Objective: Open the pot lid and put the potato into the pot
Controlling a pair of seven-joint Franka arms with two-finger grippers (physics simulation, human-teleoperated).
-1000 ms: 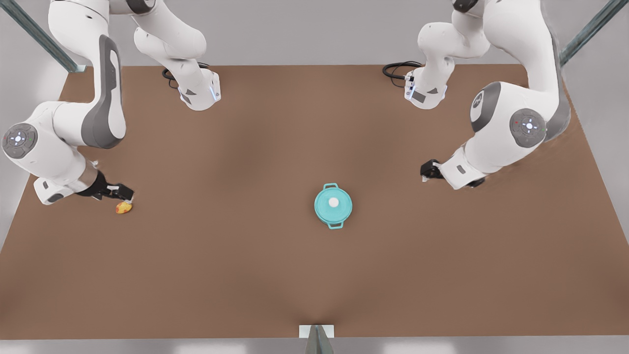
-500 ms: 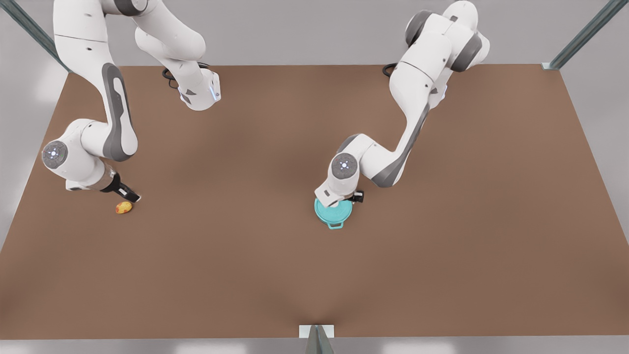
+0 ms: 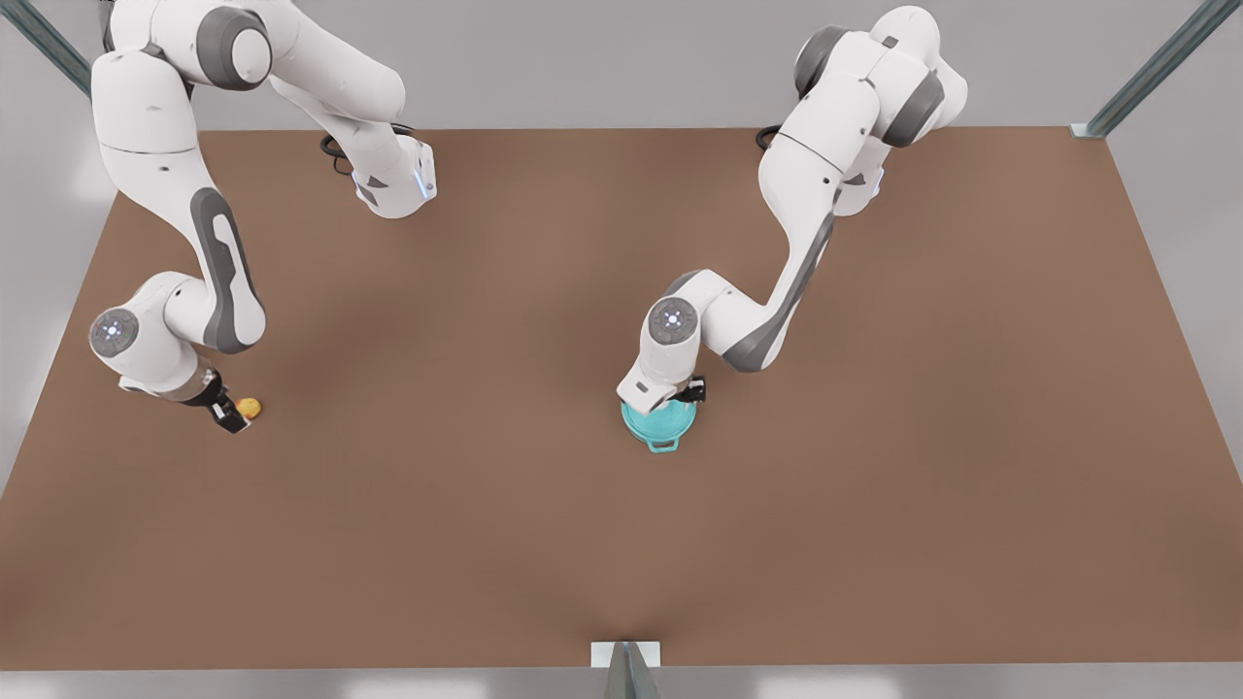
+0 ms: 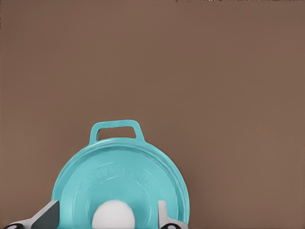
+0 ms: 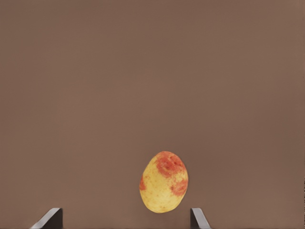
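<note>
My left gripper [image 4: 107, 220] spread round pot lid [image 4: 121, 183] knob, mid-tabletop [image 3: 621, 544]; right gripper [image 5: 125, 220] spread astride potato [image 5: 164, 182] nr edge.

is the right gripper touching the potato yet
Apart. In the right wrist view, the right gripper is open, its fingertips wide on either side of the potato with brown table between.

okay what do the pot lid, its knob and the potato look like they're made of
The pot lid looks like enamelled or painted metal: smooth teal with a soft sheen and raised lettering; plastic is also possible. Its knob is plain matte white, maybe ceramic or plastic. The potato has a dull yellow skin with orange-red blotches, like real produce.
</note>
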